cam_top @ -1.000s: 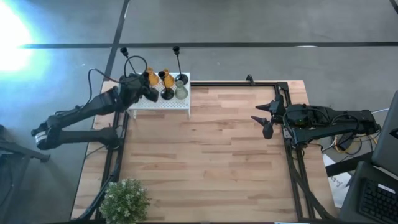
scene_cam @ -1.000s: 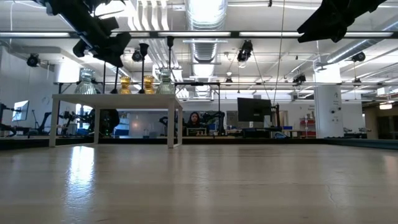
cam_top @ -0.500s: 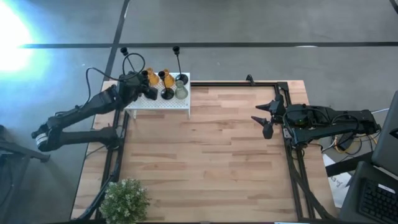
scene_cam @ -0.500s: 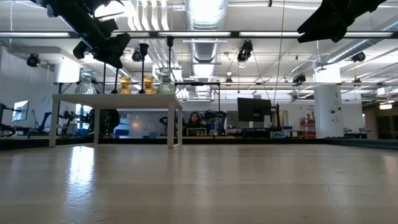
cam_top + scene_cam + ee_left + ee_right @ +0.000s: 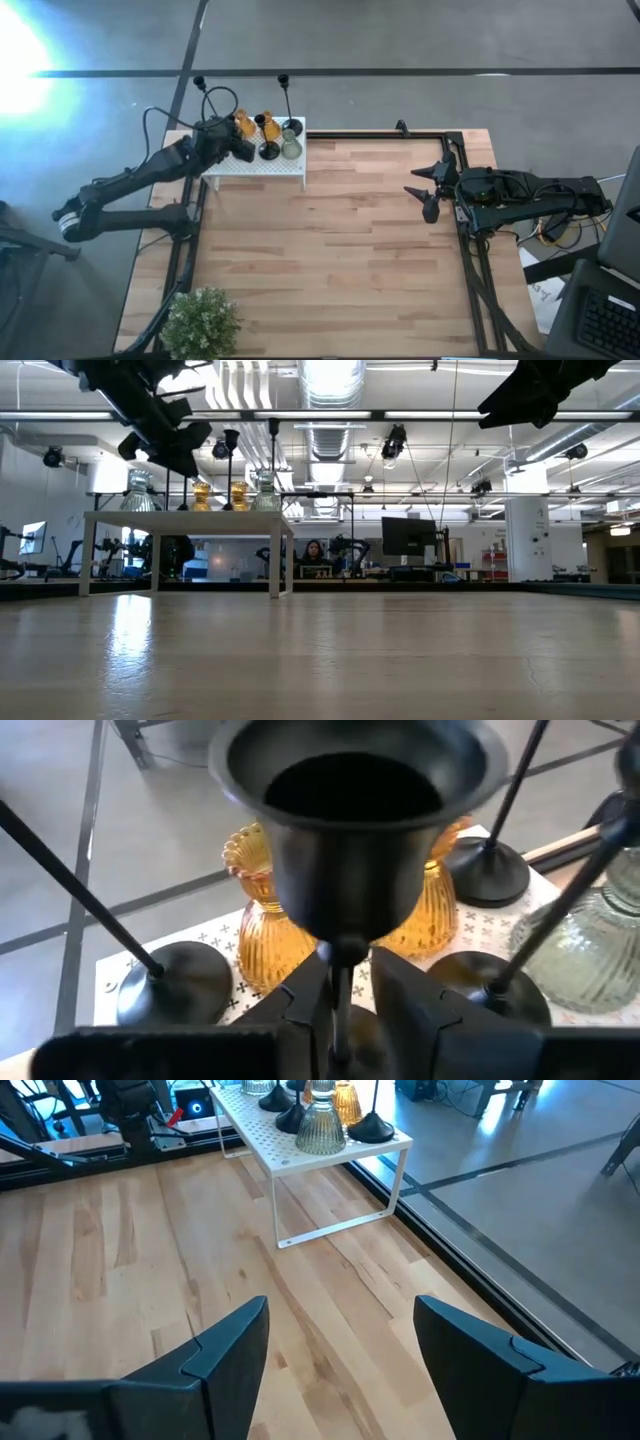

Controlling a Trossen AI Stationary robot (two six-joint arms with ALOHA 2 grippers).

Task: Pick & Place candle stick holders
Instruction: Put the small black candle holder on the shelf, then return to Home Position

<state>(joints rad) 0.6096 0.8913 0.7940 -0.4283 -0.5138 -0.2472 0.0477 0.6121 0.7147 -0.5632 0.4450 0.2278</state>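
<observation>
On a white perforated shelf point(image 5: 262, 165) at the table's far left corner stand the candle stick holders: amber glass ones point(image 5: 262, 925), pale green glass ones point(image 5: 600, 950) and black ones with thin stems point(image 5: 490, 870). My left gripper point(image 5: 345, 995) is over the shelf. Its fingers stand slightly apart on either side of the stem of a black holder, whose cup point(image 5: 350, 830) rises just above them. The fingers hide that holder's base. My right gripper point(image 5: 340, 1340) hangs open over the table's right edge point(image 5: 425, 190) with nothing between its fingers. My left gripper has the black holder's thin stem point(image 5: 341, 982), just under the cup, between its two fingers. The fingers slant down from the table's left side and lie across the upright stem. A narrow gap shows beside the stem; whether a finger touches it I cannot tell.
A green potted plant point(image 5: 202, 322) stands at the near left corner. Bare wooden tabletop point(image 5: 340, 240) stretches between the shelf and the right arm. Black frame rails point(image 5: 470, 260) run along the table's sides. A person point(image 5: 315, 550) sits far off in the room behind.
</observation>
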